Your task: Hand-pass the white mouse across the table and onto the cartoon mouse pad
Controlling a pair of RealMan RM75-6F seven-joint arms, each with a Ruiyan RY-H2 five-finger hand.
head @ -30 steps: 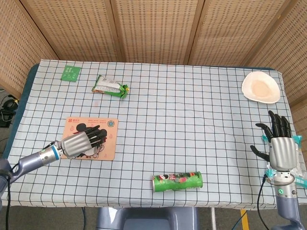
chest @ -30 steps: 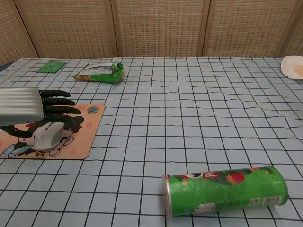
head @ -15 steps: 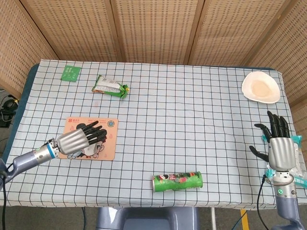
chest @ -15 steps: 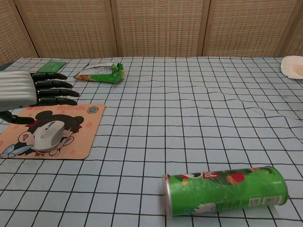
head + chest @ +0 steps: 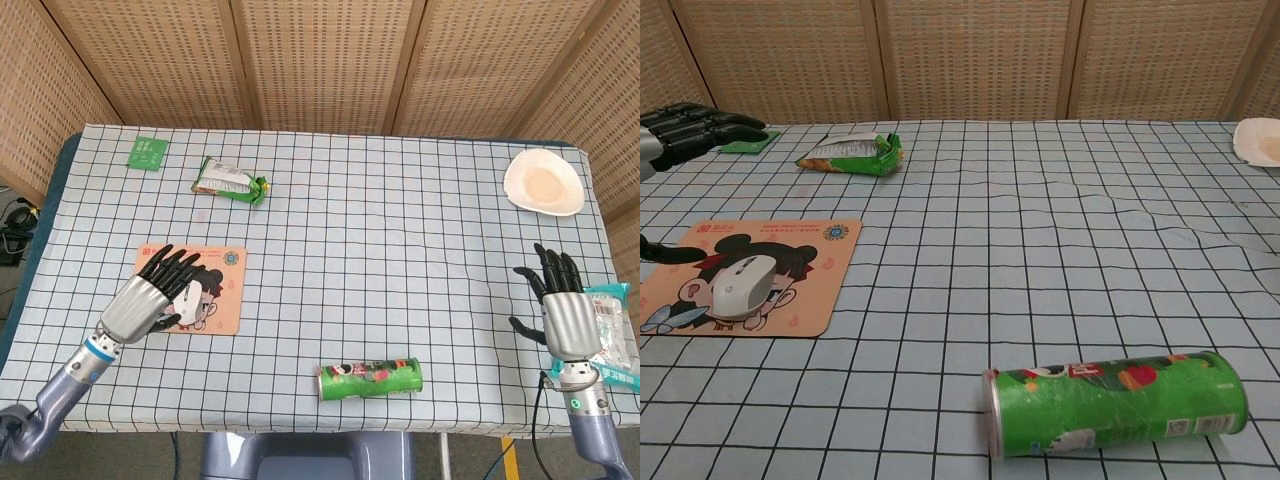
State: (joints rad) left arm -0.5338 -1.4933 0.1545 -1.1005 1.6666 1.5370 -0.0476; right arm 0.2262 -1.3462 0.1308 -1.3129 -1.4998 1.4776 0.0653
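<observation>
Head view: left hand (image 5: 147,300) spread, empty, over the mouse pad (image 5: 222,290) at 8 o'clock, leaving the mouse mostly in view; right hand (image 5: 566,310) spread, empty, at 4 o'clock. Chest view: white mouse (image 5: 740,287) sits on pad, untouched. Placement looks done; only withdrawal left.

Behind the counter (image 5: 400,200) stands a screen of woven cane panels (image 5: 320,60) set in light wooden frames (image 5: 410,65), folding around the far edge and angling in at both far corners. A pale blue cloth (image 5: 420,300) with a dark grid covers the counter, and a dark blue underlayer (image 5: 62,160) shows along its left edge. Grey floor (image 5: 130,455) shows below the near edge, with black cables (image 5: 15,225) lying past the left side. The light is even and soft.
</observation>
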